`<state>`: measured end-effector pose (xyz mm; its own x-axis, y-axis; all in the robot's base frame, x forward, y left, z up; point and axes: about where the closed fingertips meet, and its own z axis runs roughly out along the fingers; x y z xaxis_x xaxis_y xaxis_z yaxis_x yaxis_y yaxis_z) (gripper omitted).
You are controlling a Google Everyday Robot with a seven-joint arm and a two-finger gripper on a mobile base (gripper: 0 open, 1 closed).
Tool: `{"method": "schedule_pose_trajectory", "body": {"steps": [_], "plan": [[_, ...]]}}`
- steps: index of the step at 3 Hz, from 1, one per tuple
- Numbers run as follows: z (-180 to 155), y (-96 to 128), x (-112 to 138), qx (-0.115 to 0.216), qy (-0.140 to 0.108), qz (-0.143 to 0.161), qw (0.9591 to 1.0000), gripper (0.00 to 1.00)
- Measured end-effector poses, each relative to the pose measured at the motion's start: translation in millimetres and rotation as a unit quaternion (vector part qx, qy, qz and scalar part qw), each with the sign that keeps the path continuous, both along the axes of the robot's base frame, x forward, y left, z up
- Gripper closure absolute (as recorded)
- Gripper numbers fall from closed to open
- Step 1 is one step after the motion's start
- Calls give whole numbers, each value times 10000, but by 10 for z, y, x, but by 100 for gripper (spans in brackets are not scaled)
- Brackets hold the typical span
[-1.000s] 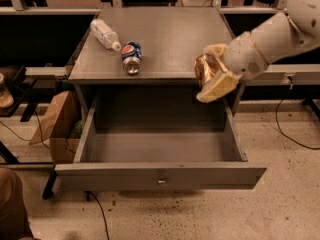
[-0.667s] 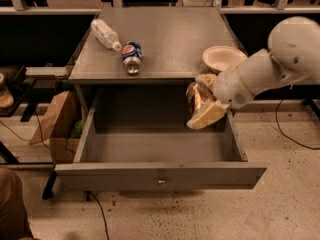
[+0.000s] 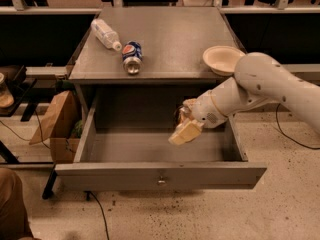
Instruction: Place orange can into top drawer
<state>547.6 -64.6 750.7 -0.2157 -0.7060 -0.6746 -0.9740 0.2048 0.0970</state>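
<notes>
The top drawer [image 3: 125, 175] of the grey cabinet stands pulled wide open, with a small lock at the centre of its front panel. My gripper [image 3: 184, 128] hangs inside the drawer opening, right of centre and a little above the drawer floor, its cream fingers pointing down and left. It is shut on the orange can [image 3: 186, 112], of which only a small orange-brown part shows between the fingers. My white arm reaches in from the right, over the drawer's right wall.
On the cabinet top [image 3: 175, 34] lie a blue Pepsi can [image 3: 132, 57], a clear plastic bottle [image 3: 106, 34] and a cream bowl [image 3: 222, 59] at the right edge. A brown cardboard box [image 3: 55, 119] stands on the floor to the left. Cables run on the floor.
My gripper has moved with the can from above the cabinet top's right edge, down and to the left into the open drawer. The bowl is now uncovered.
</notes>
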Motion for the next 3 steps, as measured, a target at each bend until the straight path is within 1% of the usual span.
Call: {"method": "schedule_pose_trajectory", "body": {"steps": [1, 2, 3], "plan": [[-372, 346, 192, 172, 384, -304, 9987, 97], [-495, 525, 279, 286, 502, -429, 9974, 76], [-535, 671, 304, 520, 589, -435, 9960, 51]]}}
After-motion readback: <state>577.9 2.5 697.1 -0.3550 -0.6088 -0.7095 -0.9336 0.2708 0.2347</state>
